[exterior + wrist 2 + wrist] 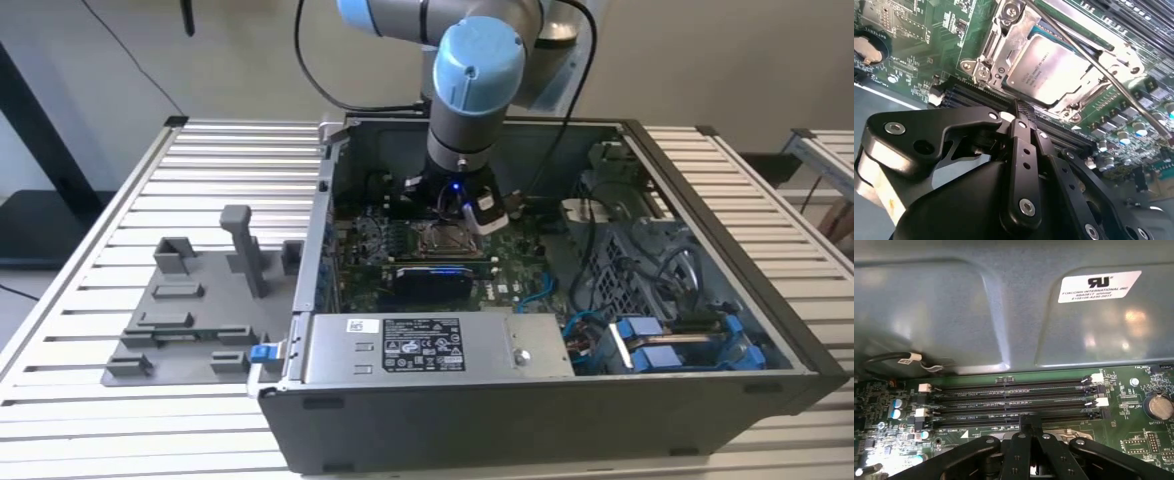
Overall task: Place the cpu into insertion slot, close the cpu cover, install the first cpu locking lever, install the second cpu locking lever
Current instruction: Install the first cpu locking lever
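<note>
Gripper fingers pressed together, holding nothing, tips just beside the insertion slot. One cpu lies in that slot under one cpu cover. One thin lever crosses it. Four memory slots run alongside.

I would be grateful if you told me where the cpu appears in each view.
Exterior view: cpu sits mid-board in the open case, just below the arm's wrist.
Second wrist view: cpu lies under its metal frame, beyond the pincer.
First wrist view: not identifiable.
Shared landmark: the pincer, with the long memory slots near it.
</note>
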